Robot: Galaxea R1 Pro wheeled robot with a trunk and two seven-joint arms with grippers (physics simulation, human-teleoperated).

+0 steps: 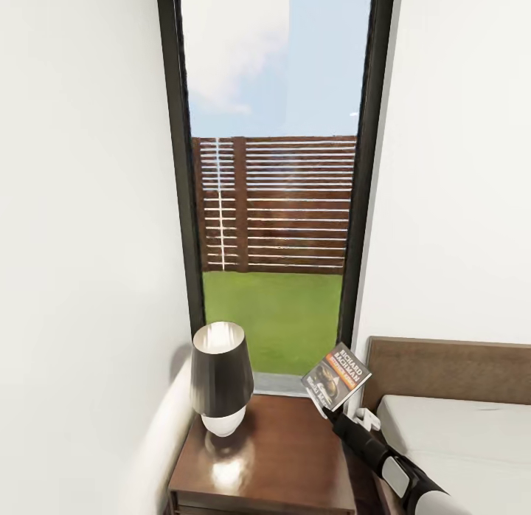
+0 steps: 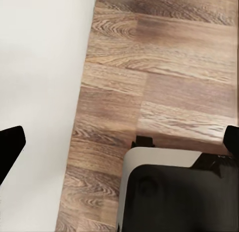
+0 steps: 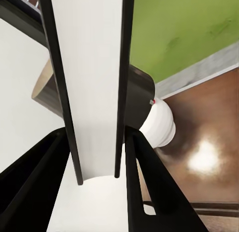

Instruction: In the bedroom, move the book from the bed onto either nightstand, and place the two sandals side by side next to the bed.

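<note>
White-walled bedroom (image 1: 81, 205), tall black-framed window (image 1: 274, 183) onto lawn and slatted fence. Below it, glossy dark nightstand (image 1: 287, 456), lamp (image 1: 220, 386) near its back left corner. Book (image 1: 336, 376) clamped in right gripper (image 1: 330, 406), raised above the nightstand's right edge, beside the bed (image 1: 457, 434). Left gripper (image 2: 119, 142) spread wide over plank floor (image 2: 164, 67).

This is a bedroom in a home: at four o'clock sits the bed (image 1: 457, 434) with grey mattress and dark headboard against a white wall. At six o'clock a dark wood nightstand (image 1: 280, 456) carries a lamp (image 1: 220, 386). At twelve o'clock a tall black-framed window (image 1: 274, 183) shows lawn and a slatted fence.
</note>
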